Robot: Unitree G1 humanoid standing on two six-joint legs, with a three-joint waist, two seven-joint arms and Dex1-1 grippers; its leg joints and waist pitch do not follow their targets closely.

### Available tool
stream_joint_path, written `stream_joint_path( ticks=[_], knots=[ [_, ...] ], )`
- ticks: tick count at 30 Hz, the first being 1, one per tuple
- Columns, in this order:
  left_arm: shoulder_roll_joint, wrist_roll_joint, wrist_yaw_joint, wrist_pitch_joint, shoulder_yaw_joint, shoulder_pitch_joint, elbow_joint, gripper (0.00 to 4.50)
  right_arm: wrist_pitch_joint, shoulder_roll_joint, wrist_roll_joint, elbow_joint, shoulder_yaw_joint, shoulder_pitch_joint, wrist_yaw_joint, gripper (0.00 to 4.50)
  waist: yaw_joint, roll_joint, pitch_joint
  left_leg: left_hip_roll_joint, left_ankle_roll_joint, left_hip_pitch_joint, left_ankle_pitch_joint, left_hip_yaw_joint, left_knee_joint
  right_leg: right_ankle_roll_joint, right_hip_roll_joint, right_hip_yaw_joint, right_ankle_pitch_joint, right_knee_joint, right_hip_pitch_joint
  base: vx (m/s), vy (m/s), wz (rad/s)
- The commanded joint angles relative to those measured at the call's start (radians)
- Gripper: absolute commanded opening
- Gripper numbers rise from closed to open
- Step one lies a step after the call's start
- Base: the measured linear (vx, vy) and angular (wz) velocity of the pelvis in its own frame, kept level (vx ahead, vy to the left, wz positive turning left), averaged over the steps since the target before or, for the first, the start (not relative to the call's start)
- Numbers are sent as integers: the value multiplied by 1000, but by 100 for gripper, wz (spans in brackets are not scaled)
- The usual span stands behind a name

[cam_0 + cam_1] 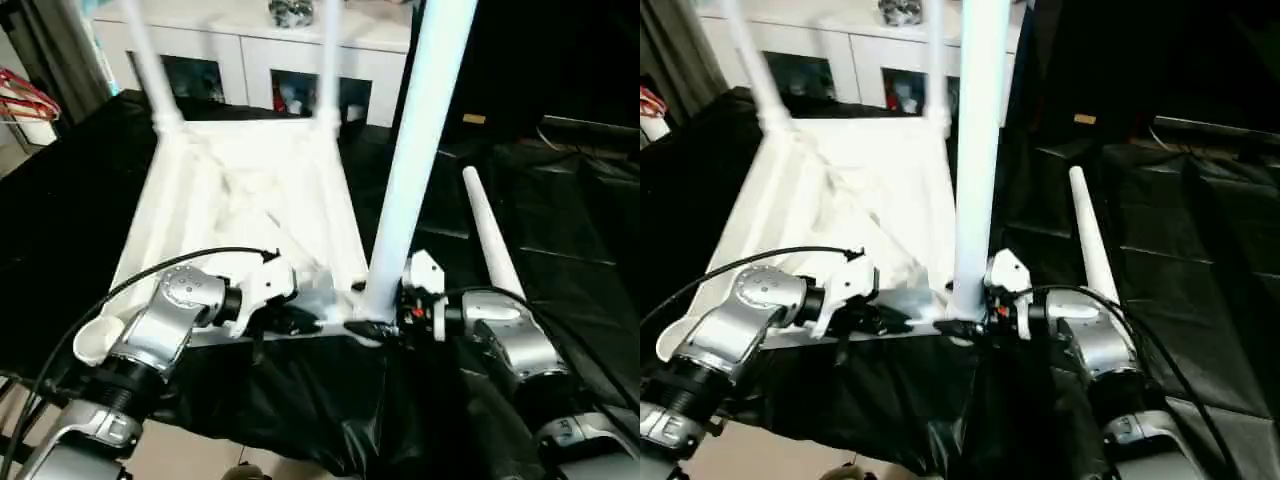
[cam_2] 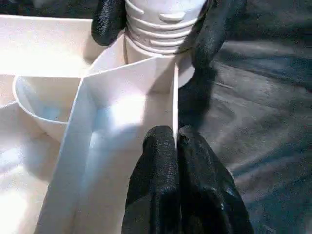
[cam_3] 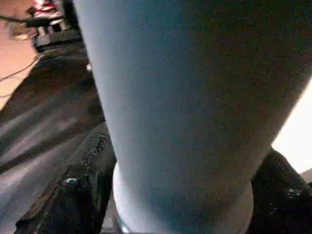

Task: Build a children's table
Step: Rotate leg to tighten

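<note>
My left tool (image 2: 176,146) is clenched on the tabletop (image 1: 250,200) rim beside the near socket; my right tool (image 1: 385,325) grasps the leg (image 1: 415,150) base there. Smooth, light, stiff plastic: grip low

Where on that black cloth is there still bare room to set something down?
Bare cloth lies left of the upturned tabletop, and more right of the loose leg. It is crowded at the near right corner, where both hands meet the upright leg.

A black sheet (image 1: 560,240) covers the work surface. The white tabletop (image 1: 250,200) lies upside down on it, left of centre. One loose white leg (image 1: 490,240) lies on the sheet to the right, just beside the tabletop.
</note>
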Motion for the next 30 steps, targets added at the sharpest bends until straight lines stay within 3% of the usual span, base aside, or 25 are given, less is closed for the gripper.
stream_joint_path(
  ticks=[1,7,9,10,12,13,16,18,20,21,22,25,27,30],
  knots=[
    [-26,1,0,1,-58,6,-11,0,13,29,-8,-31,86,14,60,297,-1,-4,-58,33,38,5,-244,-7,-66,-180,-63,53,-273,-73,45,0,0,0],
    [-41,9,35,5,-44,10,-9,0,31,40,-15,-39,80,29,36,277,-2,-1,-62,31,44,2,-204,-6,-61,-197,-60,52,-198,-64,48,0,0,0],
    [-49,13,57,8,-38,10,-8,0,34,47,-16,-35,75,31,16,277,-2,-1,-61,31,43,3,-216,-6,-62,-198,-60,52,-211,-67,47,0,0,0],
    [-83,29,163,27,-10,4,4,0,51,81,-5,-17,43,29,-61,277,-4,-1,-58,31,37,5,-231,-5,-64,-195,-61,53,-233,-70,45,0,0,0],
    [-113,38,247,44,14,3,9,0,46,111,-12,9,22,23,-142,276,-6,0,-55,30,20,14,-276,-5,-66,-184,-65,53,-315,-83,39,0,0,0],
    [-137,43,309,62,31,3,8,0,39,137,-28,42,4,14,-230,276,-9,-4,-51,28,12,12,-297,-8,-69,-162,-66,51,-386,-90,41,0,0,0],
    [-165,58,383,78,45,5,8,0,25,169,-52,84,-14,4,-345,276,-18,-5,-49,27,-2,7,-320,-16,-74,-111,-69,46,-484,-99,42,-17,1,-1],
    [-189,70,437,94,51,9,5,0,21,197,-73,120,-25,-6,-448,275,-28,-6,-45,24,-10,14,-352,-18,-73,-94,-70,43,-547,-111,34,0,0,0],
    [-221,83,499,113,59,11,5,0,21,233,-95,159,-40,-16,-576,275,-35,-12,-47,23,-4,13,-353,-20,-73,-79,-71,42,-567,-115,35,0,0,0],
    [-223,83,503,114,59,11,6,0,22,234,-96,160,-41,-17,-582,275,-38,-8,-47,24,-2,12,-349,-20,-74,-80,-70,42,-554,-115,33,0,0,0],
    [-268,102,574,126,63,-1,23,0,34,277,-113,200,-62,-36,-715,275,-42,-8,-46,24,-6,10,-347,-20,-76,-83,-68,42,-541,-114,32,0,0,0],
    [-308,124,636,130,57,-15,39,0,19,316,-121,218,-68,-51,-757,275,-45,-6,-48,22,-4,18,-373,-20,-74,-77,-68,41,-543,-119,28,0,0,0],
    [-312,120,635,130,54,-16,38,0,7,320,-120,222,-72,-53,-765,331,-44,-6,-50,23,8,12,-359,-19,-75,-84,-68,44,-497,-114,30,0,0,0],
    [-310,118,622,123,45,-15,35,0,0,320,-105,231,-84,-59,-751,351,-45,-4,-50,23,13,6,-353,-19,-77,-91,-67,45,-469,-110,33,0,0,0]
  ],
)
